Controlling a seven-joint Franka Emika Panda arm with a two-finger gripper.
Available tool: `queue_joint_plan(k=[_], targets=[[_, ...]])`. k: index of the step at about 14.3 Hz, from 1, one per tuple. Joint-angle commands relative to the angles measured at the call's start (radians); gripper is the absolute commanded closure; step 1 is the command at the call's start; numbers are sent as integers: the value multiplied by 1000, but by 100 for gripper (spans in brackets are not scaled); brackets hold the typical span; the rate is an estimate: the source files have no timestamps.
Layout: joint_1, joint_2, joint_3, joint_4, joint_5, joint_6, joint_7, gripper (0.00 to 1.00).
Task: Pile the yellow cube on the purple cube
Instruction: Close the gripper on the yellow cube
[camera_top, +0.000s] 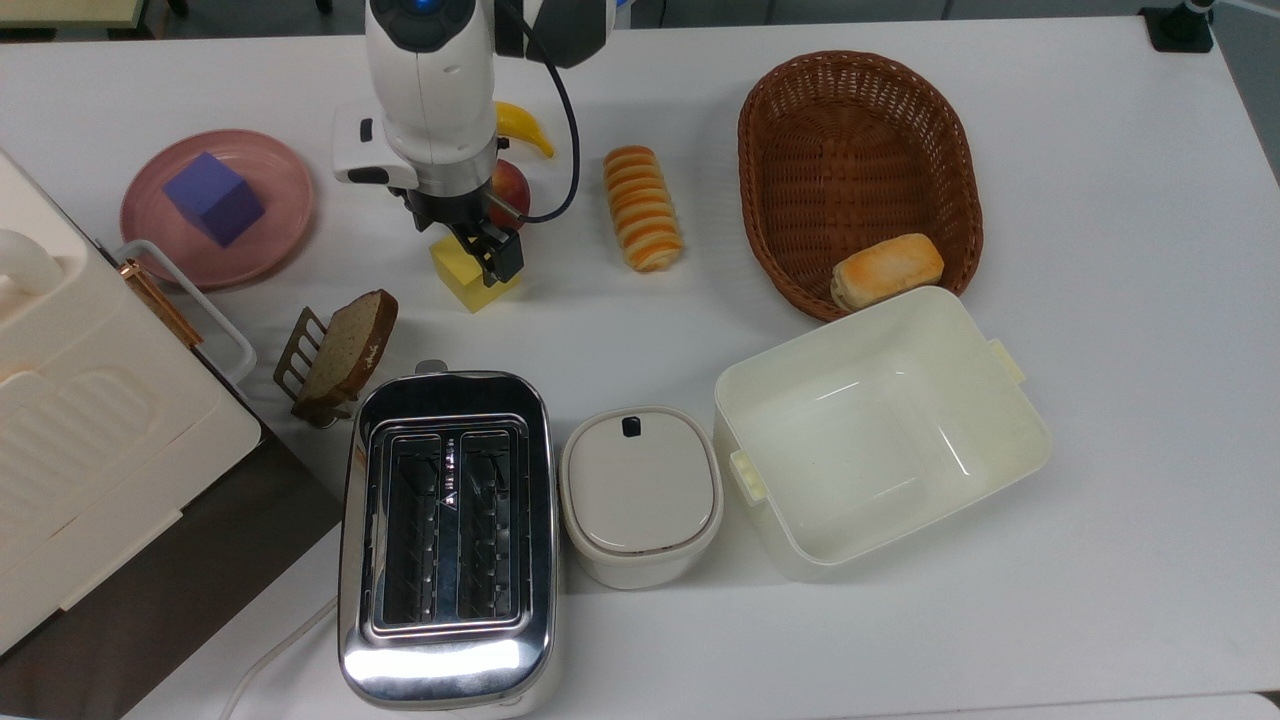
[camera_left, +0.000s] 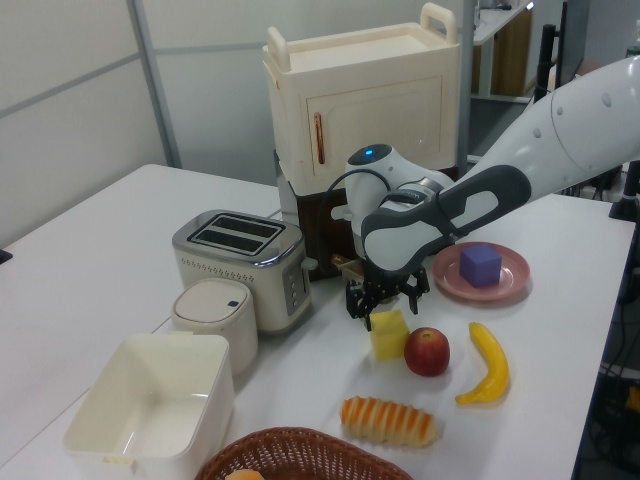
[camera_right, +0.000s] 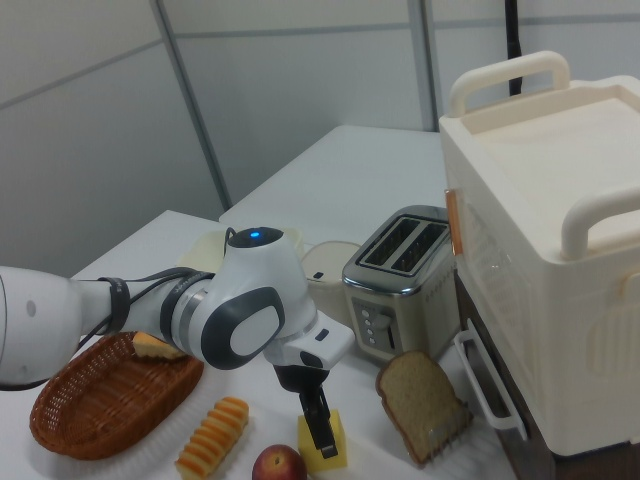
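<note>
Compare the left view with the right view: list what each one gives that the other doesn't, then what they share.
Left view: the purple cube sitting on the pink plate, the banana beside the apple, and the open white bin.
Right view: the bread slice standing in its rack, face on.
Shared: the open gripper low over the yellow cube, which rests on the table, plus the apple, the toaster and the cream cabinet.

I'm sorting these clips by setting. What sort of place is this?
Probably a robot lab's mock kitchen: a white robot arm's gripper works over a white table set with a chrome two-slot toaster, a brown wicker basket and a plain yellow cube, with office partition panels behind.
</note>
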Motion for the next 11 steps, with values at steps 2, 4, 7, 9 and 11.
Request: queue_joint_plan(k=[2, 4, 7, 9, 11], targets=[[8, -3, -1, -23, -29, 33, -9, 0], [6, 7, -1, -23, -33, 31, -11, 53], [8, 8, -1, -23, -73, 31, -9, 82], [8, 7, -1, -20, -75, 31, -9, 84], [8, -4, 1, -14, -75, 27, -9, 84]])
